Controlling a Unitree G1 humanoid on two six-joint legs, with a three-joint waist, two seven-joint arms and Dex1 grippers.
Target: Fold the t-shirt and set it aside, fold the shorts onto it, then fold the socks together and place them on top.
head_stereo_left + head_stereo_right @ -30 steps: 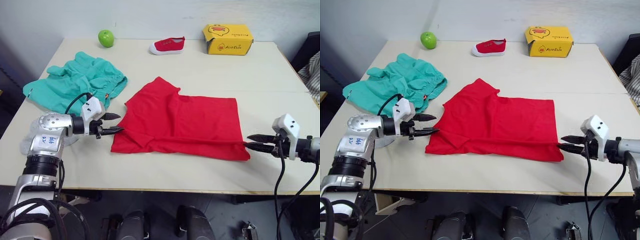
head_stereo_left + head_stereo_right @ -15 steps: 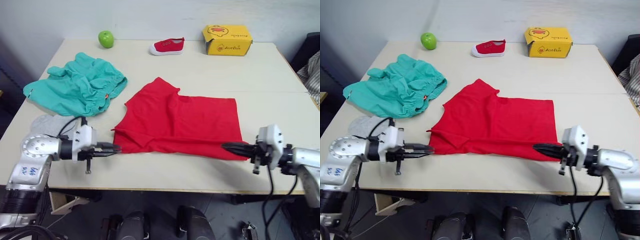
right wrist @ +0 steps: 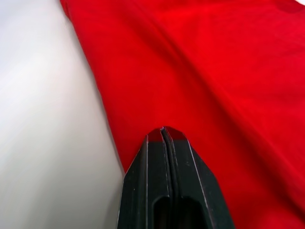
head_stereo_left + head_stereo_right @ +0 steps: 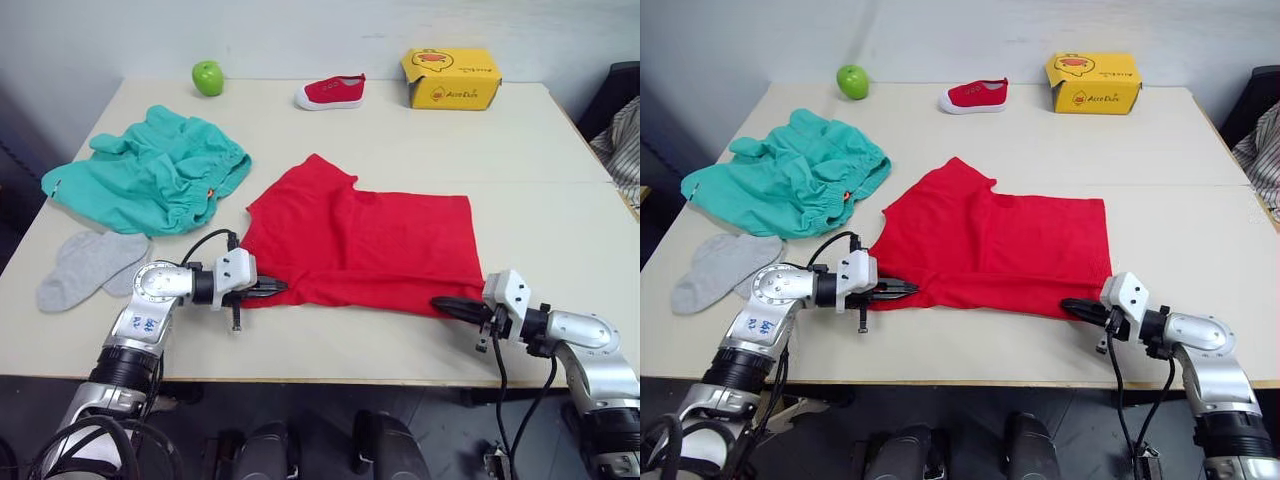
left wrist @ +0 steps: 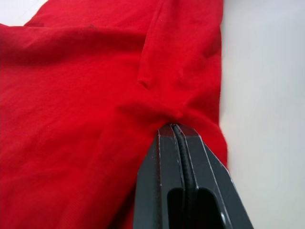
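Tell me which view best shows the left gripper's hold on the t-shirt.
The left wrist view: the left gripper is shut on a bunched fold of the t-shirt. The eye views show it at the shirt's near left corner, contact too small to judge.

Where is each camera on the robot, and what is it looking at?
Left eye view: on the head, looking down over the table; both arms show, left gripper and right gripper at the t-shirt.
Right eye view: beside it, same scene.
Left wrist view: on the left wrist, looking along shut fingers pinching red fabric.
Right wrist view: on the right wrist, shut fingers at the shirt's edge.
All four share the t-shirt.
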